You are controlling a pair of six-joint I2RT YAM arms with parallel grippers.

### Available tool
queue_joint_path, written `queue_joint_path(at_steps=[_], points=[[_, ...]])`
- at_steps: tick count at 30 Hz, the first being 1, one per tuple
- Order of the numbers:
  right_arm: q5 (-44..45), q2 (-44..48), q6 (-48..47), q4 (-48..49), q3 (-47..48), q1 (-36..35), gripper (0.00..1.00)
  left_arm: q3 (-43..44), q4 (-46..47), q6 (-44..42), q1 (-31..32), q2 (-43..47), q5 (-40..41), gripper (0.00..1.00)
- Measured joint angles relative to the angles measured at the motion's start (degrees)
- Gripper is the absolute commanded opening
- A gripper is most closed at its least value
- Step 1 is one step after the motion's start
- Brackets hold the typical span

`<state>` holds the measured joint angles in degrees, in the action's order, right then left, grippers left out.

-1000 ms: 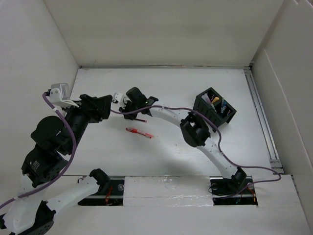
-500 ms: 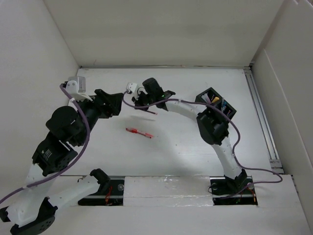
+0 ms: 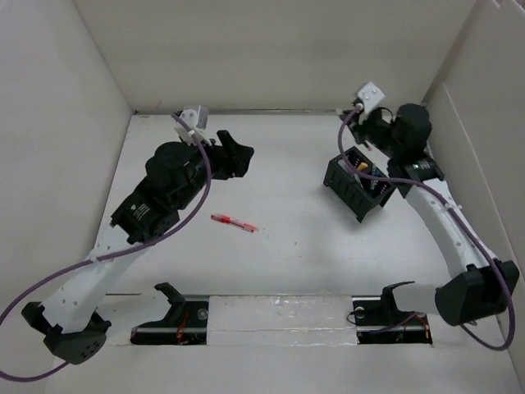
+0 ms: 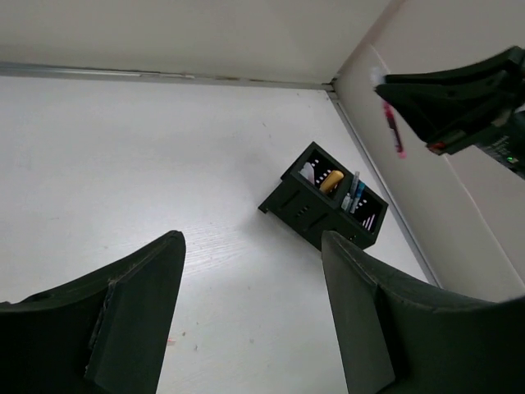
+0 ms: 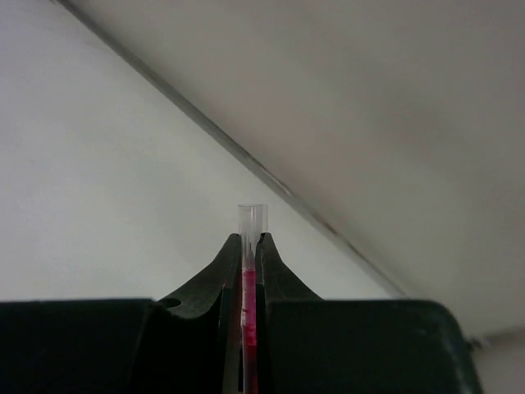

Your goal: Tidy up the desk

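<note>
Right wrist: right gripper [image 5: 250, 240] pinches 1 pen [image 5: 252, 217]; left gripper [image 4: 250, 246] gapes, empty. Such a thin pinch could let the pen swivel, miss a slot in the far-right holder [image 3: 358, 187], and drop.

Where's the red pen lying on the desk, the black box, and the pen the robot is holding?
Lying pen [image 3: 234, 222], top view, its middle.
Black box [image 3: 346, 195], top view, its slotted front wall.
Held pen [image 5: 248, 295], right wrist view, its red part.
</note>
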<state>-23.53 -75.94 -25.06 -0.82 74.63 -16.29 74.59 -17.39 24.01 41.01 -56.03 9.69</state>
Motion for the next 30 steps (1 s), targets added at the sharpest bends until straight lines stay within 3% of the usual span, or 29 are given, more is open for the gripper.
queue_joint_path(at_steps=[5, 13, 23, 30], points=[[2.21, 7.23, 0.96, -0.24, -12.15, 11.41, 0.00, -0.02, 2.08, 0.70, 0.00, -4.98, -1.70, 0.62], [-0.96, 3.80, 3.91, 3.39, -21.27, 18.62, 0.00, -1.88, 3.04, 1.38, 0.00, -7.52, -2.12, 0.61], [-10.91, 0.94, 11.76, 25.79, -29.68, 19.63, 0.00, -4.72, 2.93, 2.21, 0.00, -5.53, -1.68, 0.62], [-12.31, 0.48, 18.62, 41.27, -41.07, 20.96, 0.01, -5.18, 2.58, 2.27, 0.00, -4.22, -0.83, 0.62]])
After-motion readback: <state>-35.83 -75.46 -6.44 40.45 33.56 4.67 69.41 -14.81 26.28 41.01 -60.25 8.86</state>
